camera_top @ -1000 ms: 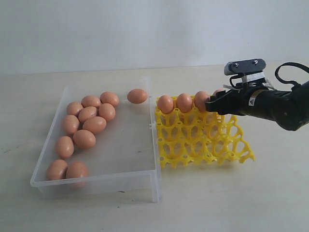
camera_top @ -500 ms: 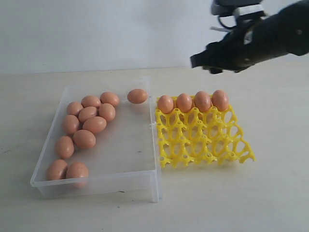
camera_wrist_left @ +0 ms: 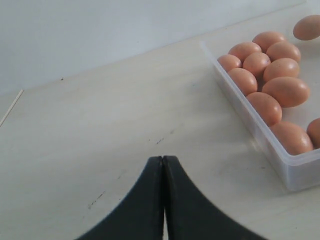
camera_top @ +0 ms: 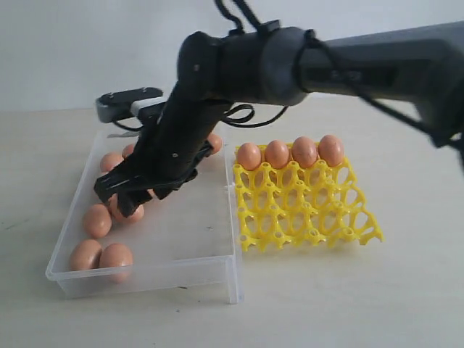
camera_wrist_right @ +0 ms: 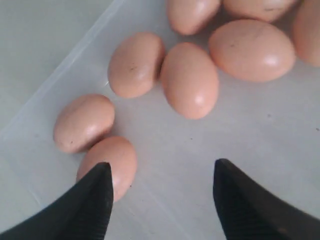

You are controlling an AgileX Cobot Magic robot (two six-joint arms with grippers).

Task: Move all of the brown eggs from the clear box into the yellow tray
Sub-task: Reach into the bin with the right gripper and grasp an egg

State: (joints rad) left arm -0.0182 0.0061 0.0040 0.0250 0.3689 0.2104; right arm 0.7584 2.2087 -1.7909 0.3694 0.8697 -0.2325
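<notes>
exterior view | right gripper (camera_top: 122, 199) no longer at the yellow tray (camera_top: 304, 212), now low over the clear box (camera_top: 185, 267) | fingers (camera_wrist_right: 95, 200) wide apart, empty | four brown eggs (camera_top: 277, 154) sit in tray's back row, rest in box | left gripper (camera_wrist_left: 163, 161) pressed shut, empty | next pick likely starts

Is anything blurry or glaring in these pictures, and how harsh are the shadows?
Exterior view: soft, even light, only faint shadows under the shallow transparent plastic box; the dark right arm looks soft-edged. Right wrist view: the orange-brown oval eggs show small pale highlights, no harsh glare. Left wrist view: the shut black left gripper is a featureless silhouette.
</notes>
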